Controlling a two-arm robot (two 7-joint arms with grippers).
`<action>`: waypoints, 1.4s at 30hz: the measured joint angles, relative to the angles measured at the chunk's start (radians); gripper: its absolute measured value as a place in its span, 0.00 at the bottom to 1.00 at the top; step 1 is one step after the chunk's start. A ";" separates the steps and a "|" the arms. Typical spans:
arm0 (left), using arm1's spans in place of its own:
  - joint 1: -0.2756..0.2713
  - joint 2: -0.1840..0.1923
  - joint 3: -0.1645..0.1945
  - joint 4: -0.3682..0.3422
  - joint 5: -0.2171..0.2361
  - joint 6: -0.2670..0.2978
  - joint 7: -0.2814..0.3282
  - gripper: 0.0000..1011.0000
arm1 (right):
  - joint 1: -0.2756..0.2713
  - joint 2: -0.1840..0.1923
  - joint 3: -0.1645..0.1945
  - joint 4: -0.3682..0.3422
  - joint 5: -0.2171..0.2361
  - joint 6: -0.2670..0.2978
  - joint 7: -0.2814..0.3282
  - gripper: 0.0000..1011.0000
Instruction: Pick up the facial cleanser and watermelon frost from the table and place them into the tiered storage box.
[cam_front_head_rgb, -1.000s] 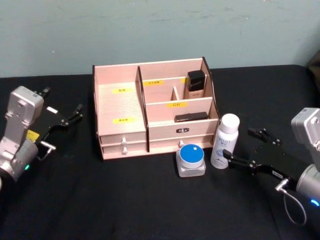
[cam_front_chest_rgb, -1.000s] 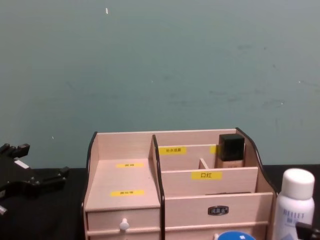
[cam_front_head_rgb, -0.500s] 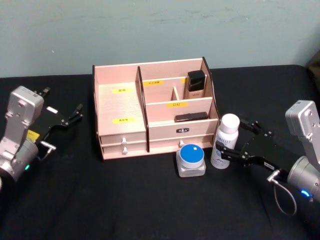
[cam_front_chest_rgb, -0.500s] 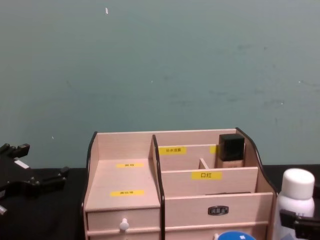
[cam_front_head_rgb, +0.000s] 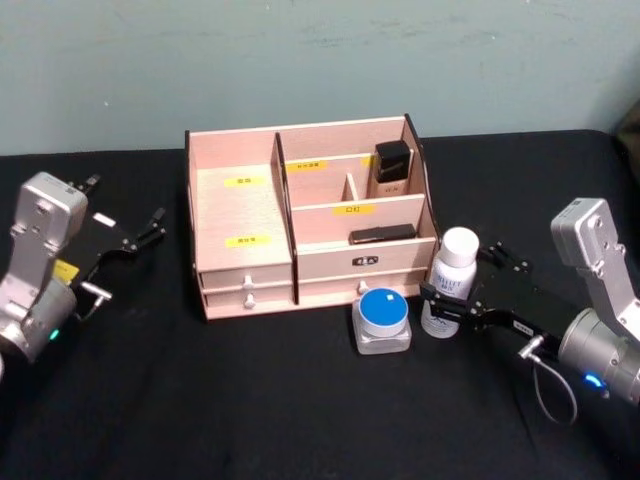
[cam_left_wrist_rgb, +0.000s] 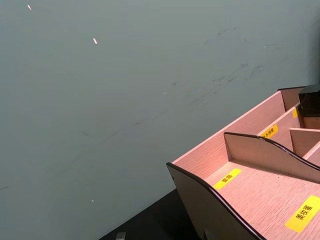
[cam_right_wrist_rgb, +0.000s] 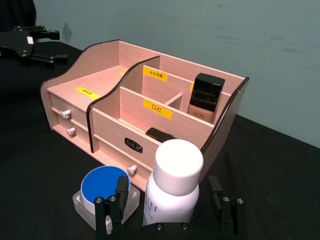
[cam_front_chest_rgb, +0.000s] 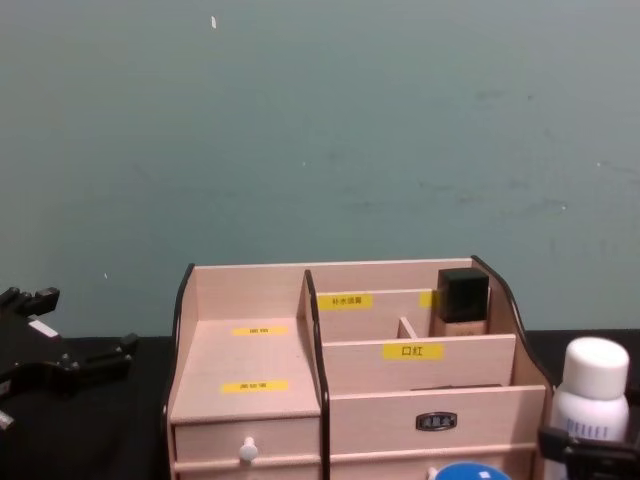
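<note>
right gripper (cam_front_head_rgb: 463, 285): open wide and low over the right side of the surface (cam_front_head_rgb: 250, 400). It has 1 finger on each side of the white bottle (cam_front_head_rgb: 458, 265), and no finger touches it. It sits like this so it can squeeze the bottle's middle next.
white bottle: stands upright on the surface, just beside the front right corner of the tiered storage box (cam_front_head_rgb: 245, 210). Its writing is too small to read, so it is probably the facial cleanser.
blue-lidded jar (cam_front_head_rgb: 382, 318): sits on the surface just in front of the box, near the bottle but apart from it. It is the other thing to put away, so it is the watermelon frost. It waits its turn.
left gripper (cam_front_head_rgb: 128, 205): open and holding nothing. It is parked near the left edge of the surface, well apart from the box.
box insides: the wide left steps have room. A black-capped bottle (cam_front_head_rgb: 392, 165) and a flat dark thing (cam_front_head_rgb: 383, 234) sit in 2 right compartments.
hard to see: in the chest view the white bottle's bottom is cut off, and just the top of the jar's lid peeks up.
</note>
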 joint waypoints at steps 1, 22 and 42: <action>0.000 0.000 0.000 0.000 0.000 0.000 0.000 1.00 | 0.002 -0.002 0.000 0.002 -0.002 0.001 0.000 0.99; 0.000 0.000 0.000 0.000 0.000 0.000 0.000 1.00 | 0.016 -0.017 -0.002 0.024 -0.017 0.010 0.004 0.99; 0.000 0.000 0.000 0.000 0.000 0.000 0.000 1.00 | 0.041 -0.035 -0.002 0.049 -0.007 0.000 0.022 0.99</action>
